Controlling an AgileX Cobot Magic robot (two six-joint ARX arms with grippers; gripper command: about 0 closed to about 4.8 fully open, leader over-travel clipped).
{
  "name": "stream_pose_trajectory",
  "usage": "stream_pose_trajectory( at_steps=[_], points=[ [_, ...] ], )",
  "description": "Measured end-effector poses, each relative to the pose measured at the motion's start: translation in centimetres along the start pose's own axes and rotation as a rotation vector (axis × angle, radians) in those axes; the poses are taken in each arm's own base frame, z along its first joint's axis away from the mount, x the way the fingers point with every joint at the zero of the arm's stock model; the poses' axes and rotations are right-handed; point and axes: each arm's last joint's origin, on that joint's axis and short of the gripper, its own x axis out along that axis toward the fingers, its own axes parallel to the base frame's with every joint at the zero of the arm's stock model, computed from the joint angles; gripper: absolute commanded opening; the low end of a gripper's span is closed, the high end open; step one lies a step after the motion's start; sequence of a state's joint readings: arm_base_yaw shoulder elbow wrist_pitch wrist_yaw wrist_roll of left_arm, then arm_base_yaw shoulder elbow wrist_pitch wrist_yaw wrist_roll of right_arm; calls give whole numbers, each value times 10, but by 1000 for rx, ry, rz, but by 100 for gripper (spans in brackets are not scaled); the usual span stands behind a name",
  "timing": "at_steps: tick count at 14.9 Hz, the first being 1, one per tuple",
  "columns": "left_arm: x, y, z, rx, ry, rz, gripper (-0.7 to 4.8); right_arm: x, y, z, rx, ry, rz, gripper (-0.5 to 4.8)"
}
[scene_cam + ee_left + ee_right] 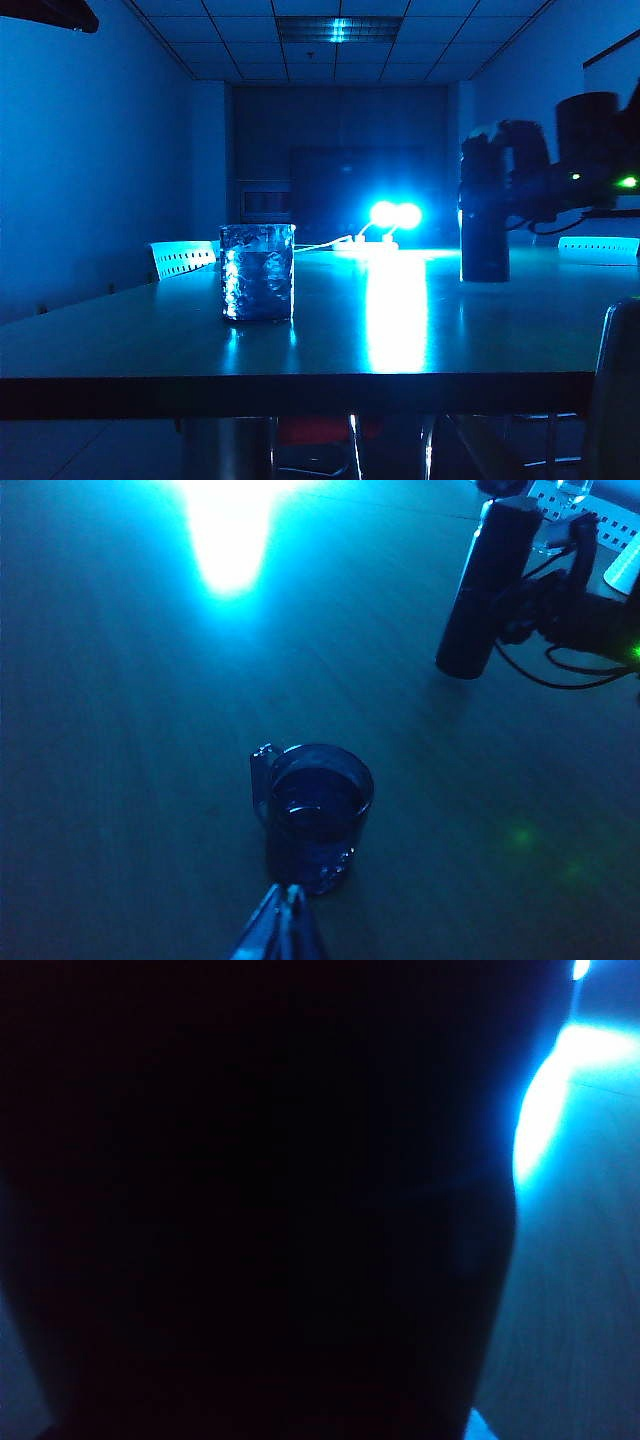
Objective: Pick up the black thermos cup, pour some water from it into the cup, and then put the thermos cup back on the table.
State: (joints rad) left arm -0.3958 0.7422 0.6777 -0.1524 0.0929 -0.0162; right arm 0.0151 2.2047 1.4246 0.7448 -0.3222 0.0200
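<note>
Two things show against the dark, glossy worktop (150, 340) from the exterior view: the cup (257, 272), partly filled and glinting, left of middle, and the black thermos cup (484, 235) well apart on the right, upright with its base a little above the surface. The right gripper (500, 165) comes in level from the right edge, its dark bulk wrapped around the thermos's upper part; a green lamp glows on the arm behind. Bright lights flare at the far end.

From the left wrist view, the left gripper (285, 920) hangs above the worktop, pointing nearly level, with the cup (318, 815) well below and beyond its tips; its fingers (268, 920) lie together, holding nothing. Water shows inside the glass. Farther off, the thermos (485, 590) is held up off the worktop with the right gripper's fingers clamped on it from the side, cables trailing behind.

From the right wrist view, the thermos's black body (260, 1200) fills nearly everything, with a sliver of lit worktop (570, 1280) beside it.
</note>
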Motion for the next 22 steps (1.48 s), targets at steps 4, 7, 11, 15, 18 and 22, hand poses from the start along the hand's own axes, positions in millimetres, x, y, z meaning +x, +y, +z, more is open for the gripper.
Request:
stream_pose_trajectory(
  at_steps=[4, 7, 11, 15, 18, 22],
  points=[
    [0, 0, 0, 0, 1, 0, -5, 8, 41, 11, -29, 21, -168, 81],
    [0, 0, 0, 0, 1, 0, -5, 13, 71, 13, -38, 19, -261, 81],
    [0, 0, 0, 0, 1, 0, -5, 15, 97, 11, -6, 18, -426, 82],
    [0, 0, 0, 0, 1, 0, -5, 16, 92, 2, 111, 8, -445, 170],
    [0, 0, 0, 0, 2, 0, -5, 18, 92, -10, 109, 39, -448, 170],
    [0, 0, -2, -2, 16, -3, -5, 19, 93, -11, 110, 43, -413, 179]
  ],
)
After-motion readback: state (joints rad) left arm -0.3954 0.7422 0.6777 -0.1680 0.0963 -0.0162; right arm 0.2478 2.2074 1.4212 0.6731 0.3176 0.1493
